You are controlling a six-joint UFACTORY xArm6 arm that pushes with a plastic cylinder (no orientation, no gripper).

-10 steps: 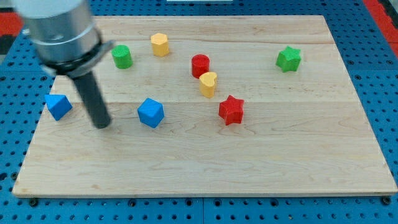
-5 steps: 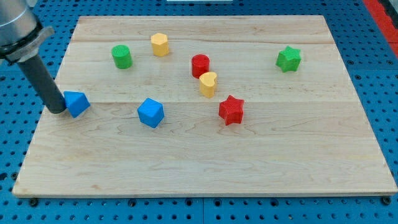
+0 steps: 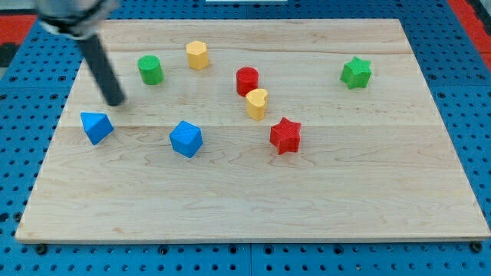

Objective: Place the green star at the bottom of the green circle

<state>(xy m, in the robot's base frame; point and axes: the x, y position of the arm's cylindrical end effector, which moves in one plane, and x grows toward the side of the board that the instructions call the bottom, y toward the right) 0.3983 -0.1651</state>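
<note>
The green star (image 3: 356, 72) sits near the view's right top of the wooden board (image 3: 253, 199). The green circle (image 3: 150, 69), a short cylinder, stands at the top left, far from the star. My tip (image 3: 115, 100) rests on the board just below and left of the green circle, above a blue block (image 3: 96, 126). The rod slants up to the view's top left corner. The tip touches no block.
A yellow block (image 3: 197, 54) is right of the green circle. A red cylinder (image 3: 247, 80), a yellow heart-like block (image 3: 257, 103) and a red star (image 3: 285, 136) cluster mid-board. A blue cube (image 3: 186, 139) lies lower left of centre.
My tip went left, pushed the left blue block a little to the right, then moved up and right to beside the green circle. The green star and green circle have not moved.
</note>
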